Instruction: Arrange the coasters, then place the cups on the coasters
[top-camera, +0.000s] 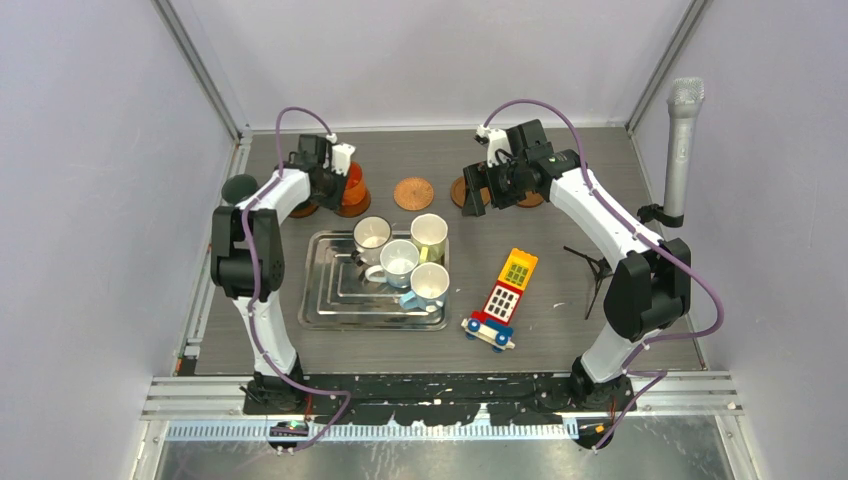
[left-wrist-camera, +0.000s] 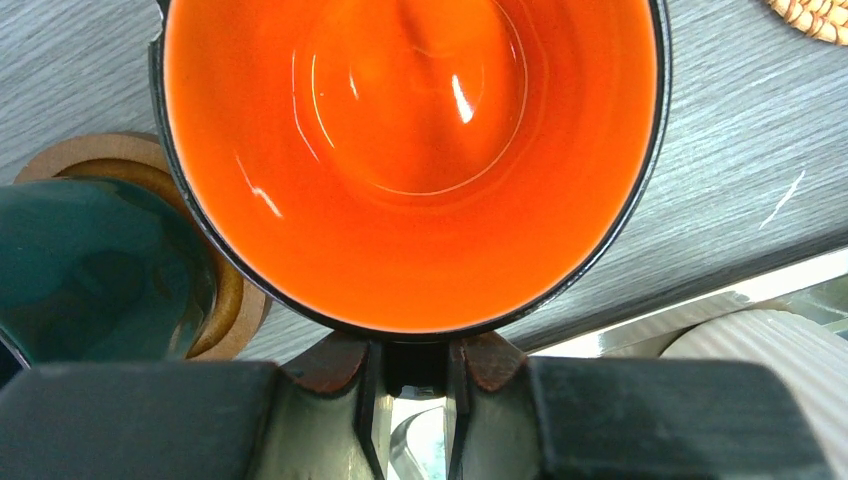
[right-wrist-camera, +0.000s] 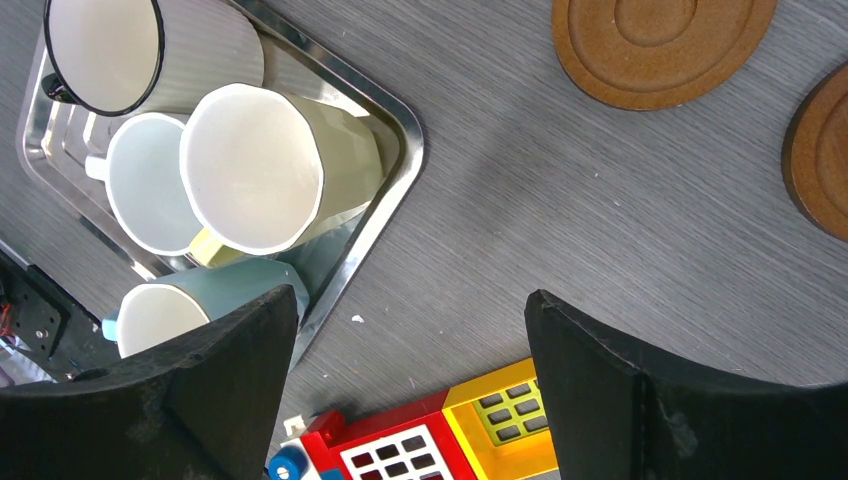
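Note:
My left gripper (top-camera: 335, 178) (left-wrist-camera: 415, 352) is shut on the handle of the orange cup (top-camera: 353, 184) (left-wrist-camera: 410, 150), directly over a coaster (top-camera: 350, 208); I cannot tell whether the cup rests on it. Beside it a dark teal cup (left-wrist-camera: 90, 270) stands on another coaster (left-wrist-camera: 235, 300). A dark green round object is at the far left. My right gripper (top-camera: 490, 190) (right-wrist-camera: 410, 310) hangs open and empty above bare coasters (right-wrist-camera: 660, 45) (right-wrist-camera: 825, 150). One more coaster (top-camera: 412, 193) lies between the arms. Several cups stand in the metal tray (top-camera: 330, 300): white (right-wrist-camera: 110, 50), pale yellow (right-wrist-camera: 260, 165), light blue (right-wrist-camera: 145, 200), teal (right-wrist-camera: 170, 310).
A red and yellow toy brick vehicle (top-camera: 503, 297) (right-wrist-camera: 440, 435) lies right of the tray. A small black stand (top-camera: 597, 265) and an upright grey microphone (top-camera: 682, 150) are at the right. A woven mat (left-wrist-camera: 815, 15) shows at the left wrist view's corner.

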